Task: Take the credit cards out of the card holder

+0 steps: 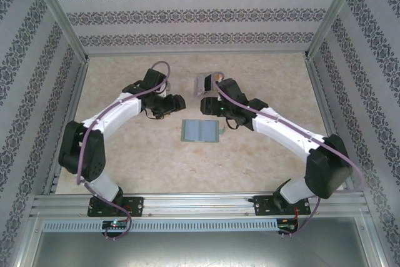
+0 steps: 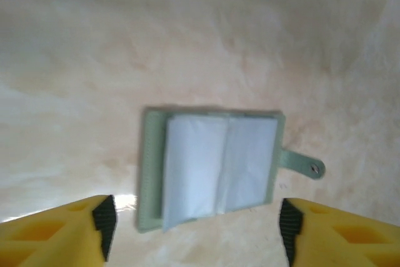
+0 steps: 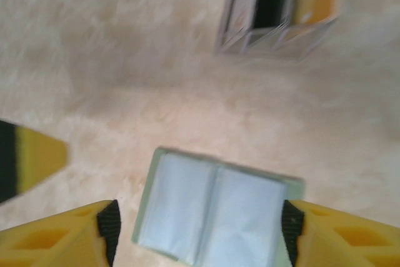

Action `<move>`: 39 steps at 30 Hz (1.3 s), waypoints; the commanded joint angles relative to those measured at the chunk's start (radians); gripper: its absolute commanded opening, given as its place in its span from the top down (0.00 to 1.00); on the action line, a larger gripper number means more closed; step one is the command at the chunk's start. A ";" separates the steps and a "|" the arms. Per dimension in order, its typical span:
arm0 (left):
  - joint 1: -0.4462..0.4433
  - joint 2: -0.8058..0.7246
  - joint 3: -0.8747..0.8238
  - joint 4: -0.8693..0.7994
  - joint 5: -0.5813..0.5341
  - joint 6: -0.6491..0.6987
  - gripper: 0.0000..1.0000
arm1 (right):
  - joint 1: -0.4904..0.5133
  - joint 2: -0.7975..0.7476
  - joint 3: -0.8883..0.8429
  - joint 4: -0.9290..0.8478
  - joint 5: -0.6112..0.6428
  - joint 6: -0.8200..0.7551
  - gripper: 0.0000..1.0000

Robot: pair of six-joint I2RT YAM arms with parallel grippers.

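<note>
wallet (image 1: 201, 130) (image 2: 212, 167) (image 3: 215, 214) laid open flat mid-table (image 1: 137, 167), pale lining up, snap tab toward the right arm. left gripper (image 1: 177, 103) (image 2: 197, 217) and right gripper (image 1: 209, 105) (image 3: 200, 223) poised near it, one on each side, jaws spread wide, nothing gripped. clear tray (image 1: 205, 81) (image 3: 281, 10) noted beyond the wallet, beside the right gripper, with black and orange contents.

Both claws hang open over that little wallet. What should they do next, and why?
Probably lift both arms away a little. The card holder lies open and flat, its pale pockets showing no card edge, and the left gripper and right gripper hang open above it, empty. The clear tray beyond holds orange and black pieces, card-like but too blurred to tell.
</note>
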 commanded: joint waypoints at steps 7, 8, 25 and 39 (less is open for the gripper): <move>0.046 -0.236 0.040 -0.175 -0.551 0.124 0.01 | -0.206 -0.241 -0.092 -0.001 0.201 -0.107 0.14; 0.050 -0.258 0.029 -0.169 -0.604 0.129 0.01 | -0.229 -0.260 -0.100 0.000 0.217 -0.125 0.10; 0.094 -0.480 -0.430 0.128 -1.123 0.097 0.01 | -0.476 -0.322 -0.467 0.335 0.570 -0.237 0.02; 0.239 -0.393 -0.664 0.670 -0.883 0.470 0.01 | -0.492 -0.155 -0.612 0.789 0.423 -0.433 0.02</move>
